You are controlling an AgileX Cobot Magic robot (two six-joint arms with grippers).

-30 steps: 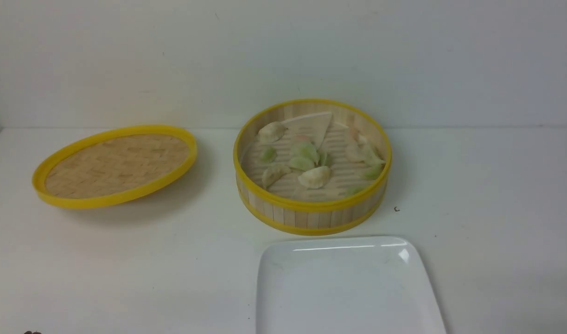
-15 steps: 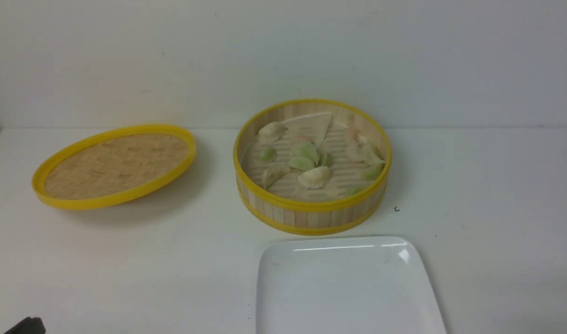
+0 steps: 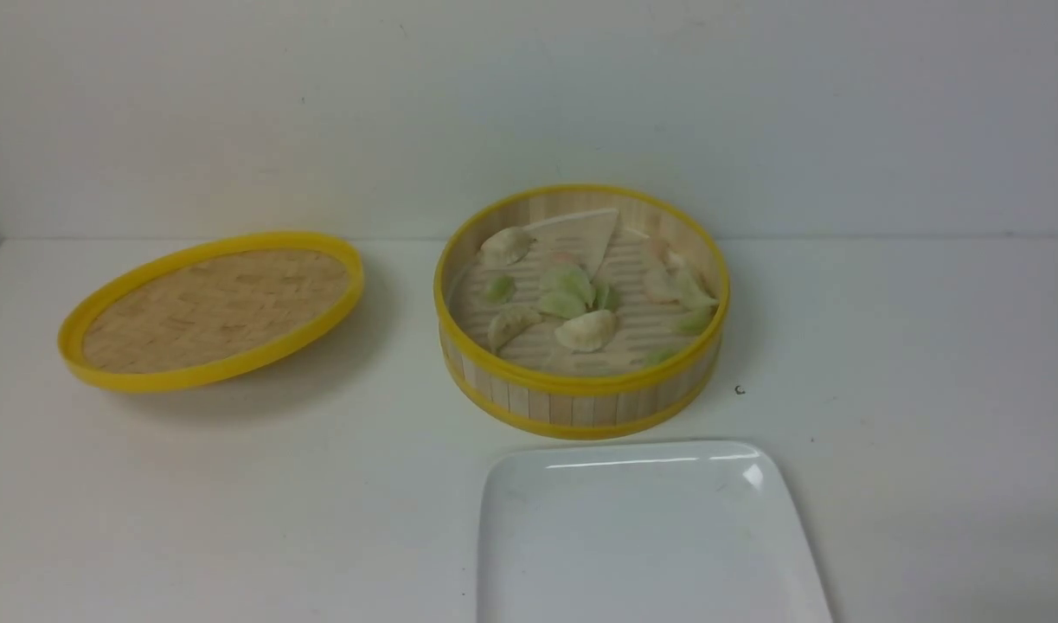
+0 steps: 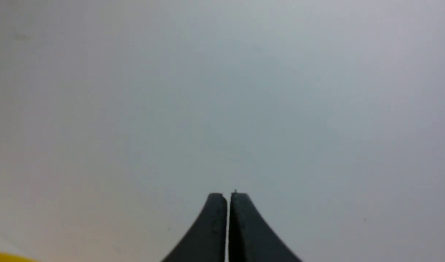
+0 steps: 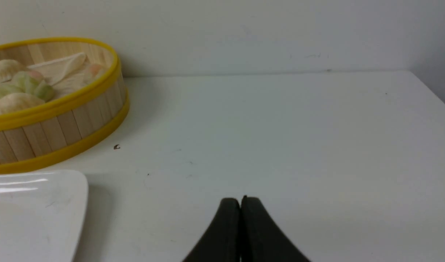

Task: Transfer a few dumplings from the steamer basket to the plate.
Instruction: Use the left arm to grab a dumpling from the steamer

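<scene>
The steamer basket (image 3: 580,407) stands at the middle of the white table, uncovered, with several cream, green and pinkish dumplings (image 3: 587,330) on its slatted floor. The white square plate (image 3: 650,545) lies bare just in front of it. The right wrist view shows the steamer basket (image 5: 55,134), its dumplings (image 5: 16,102) and a corner of the plate (image 5: 36,214). My right gripper (image 5: 240,199) is shut and holds nothing, low over the table right of the plate. My left gripper (image 4: 227,194) is shut and holds nothing, facing blank white surface. Neither gripper shows in the front view.
The flat woven lid (image 3: 213,307) with a yellow rim lies tilted at the table's left. A white triangular paper piece (image 3: 585,234) leans inside the basket at its back. A small dark speck (image 3: 740,390) lies right of the basket. A wall rises close behind.
A dark bit of my left arm showed at the bottom-left corner of the front view half a second ago; it has left that view. The lid stayed in place.
</scene>
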